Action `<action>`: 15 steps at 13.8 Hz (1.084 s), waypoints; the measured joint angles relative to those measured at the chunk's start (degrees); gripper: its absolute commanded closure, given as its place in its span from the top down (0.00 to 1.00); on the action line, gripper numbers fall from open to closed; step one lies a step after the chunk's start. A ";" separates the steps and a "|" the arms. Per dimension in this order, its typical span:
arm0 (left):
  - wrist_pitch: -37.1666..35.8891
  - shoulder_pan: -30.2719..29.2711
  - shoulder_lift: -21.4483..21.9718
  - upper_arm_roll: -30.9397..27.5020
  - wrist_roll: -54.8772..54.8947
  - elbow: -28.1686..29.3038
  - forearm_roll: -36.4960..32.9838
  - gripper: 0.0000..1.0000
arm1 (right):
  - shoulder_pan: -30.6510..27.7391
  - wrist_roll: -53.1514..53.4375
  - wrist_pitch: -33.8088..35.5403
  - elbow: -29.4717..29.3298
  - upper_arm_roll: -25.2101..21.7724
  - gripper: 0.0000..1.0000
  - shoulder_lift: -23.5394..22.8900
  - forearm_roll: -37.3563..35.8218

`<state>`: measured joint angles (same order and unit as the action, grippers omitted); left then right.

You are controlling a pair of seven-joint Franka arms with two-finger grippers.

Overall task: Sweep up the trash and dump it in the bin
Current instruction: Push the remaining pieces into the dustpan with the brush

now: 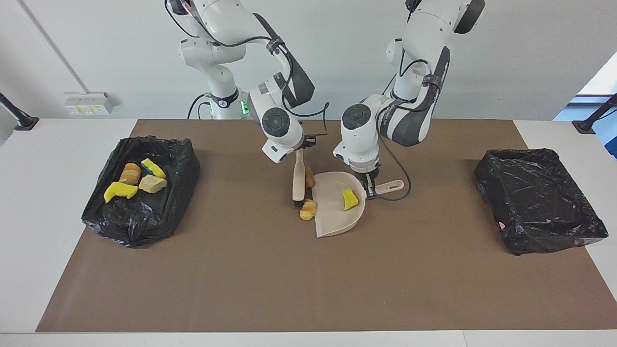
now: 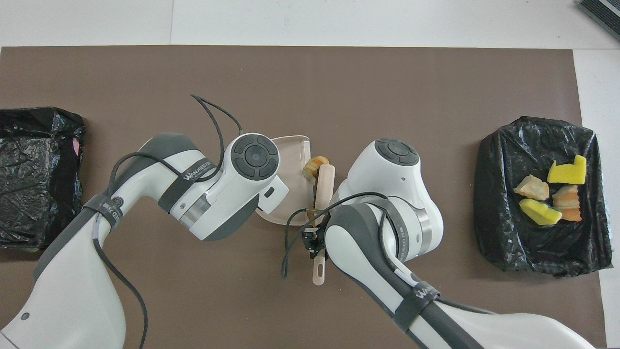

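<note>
Gripping the brush handle, the right gripper is closed, bristles down on the mat against a striped scrap at the dustpan mouth; a brown scrap sits beside the brush, nearer the robots. Clamped on the dustpan handle, the left gripper steadies it, one yellow scrap inside. Four scraps lie in the bin at the right arm's end

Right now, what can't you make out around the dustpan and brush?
- Yellow scrap in the dustpan: overhead view, hidden under the left arm.
- Left gripper on the dustpan handle: overhead view, same arm covers it.
- Brown scrap: facing view, partly hidden by the brush; overhead view, only partly visible.
</note>
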<state>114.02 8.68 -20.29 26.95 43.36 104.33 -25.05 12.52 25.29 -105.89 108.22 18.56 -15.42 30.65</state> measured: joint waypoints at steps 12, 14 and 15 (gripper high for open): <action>0.01 -0.01 0.08 0.01 -0.06 0.42 0.00 0.00 | -2.77 3.86 17.07 -7.36 -0.47 0.00 3.15 -11.23; 0.01 -0.02 0.10 0.01 -0.07 0.55 0.00 0.00 | -3.02 3.86 17.48 -3.00 -0.46 0.00 5.40 -12.94; 0.01 -0.02 0.10 0.01 -0.10 0.69 0.00 0.00 | -3.06 3.86 16.74 0.31 -0.46 0.00 6.70 -13.01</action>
<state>114.03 8.66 -20.19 26.95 43.27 105.03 -25.04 9.46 29.15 -89.15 108.52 18.10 -8.72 17.64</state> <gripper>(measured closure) 0.674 0.736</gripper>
